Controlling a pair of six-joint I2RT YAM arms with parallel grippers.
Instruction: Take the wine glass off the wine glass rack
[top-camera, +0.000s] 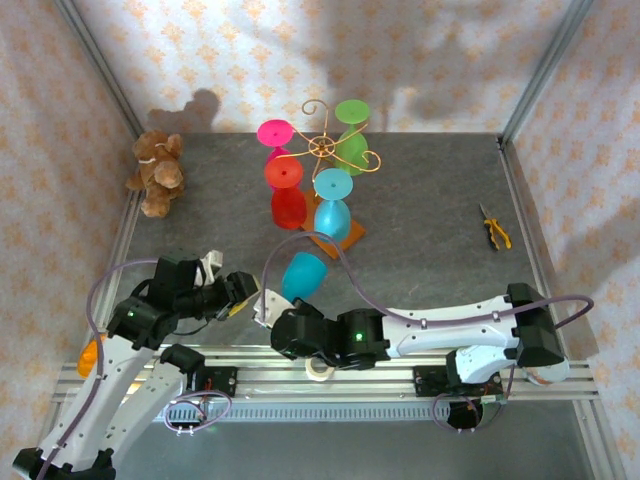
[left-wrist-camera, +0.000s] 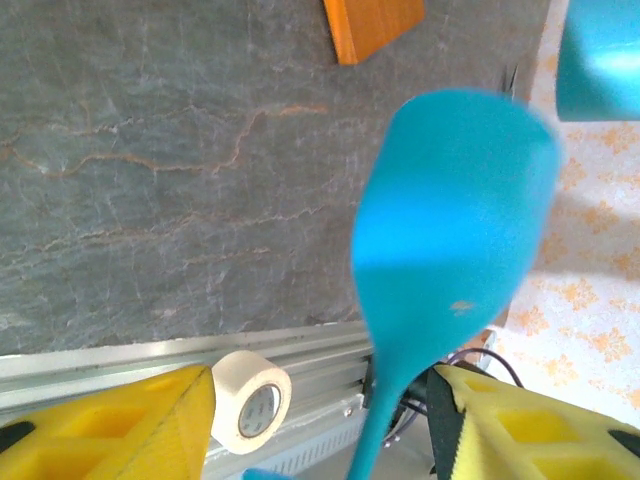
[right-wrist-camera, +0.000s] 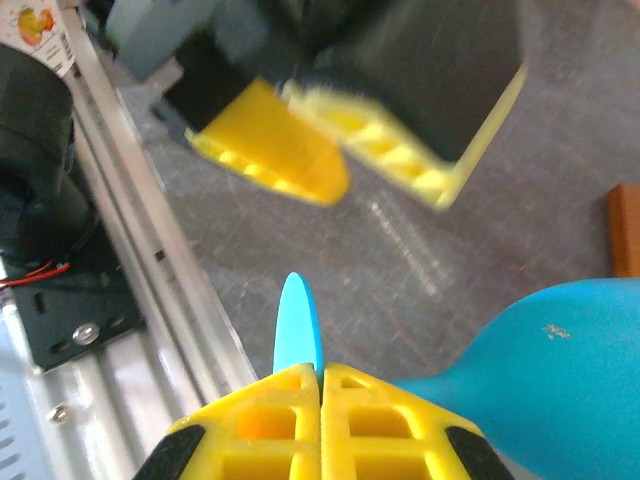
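Wine glass (top-camera: 303, 275): teal, off the rack, tilted high over the worktop (top-camera: 430, 220), near the front rail.
Right claw (right-wrist-camera: 320, 372): shut tight on the thin round foot of the wine glass.
Left claw (left-wrist-camera: 322, 385): open, with its yellow fingers still short of the stem, gripping nothing.
Wine glass rack (top-camera: 322, 146): at the back middle, just behind the wine glass. 4 glasses hang on it foot up: pink glass (top-camera: 275, 132), green glass (top-camera: 352, 112), red glass (top-camera: 288, 208), blue glass (top-camera: 332, 218).
Teddy bear (top-camera: 155, 172): back left corner.
Pliers (top-camera: 494, 228): far right side.
Tape roll (left-wrist-camera: 250, 402): on the front rail.
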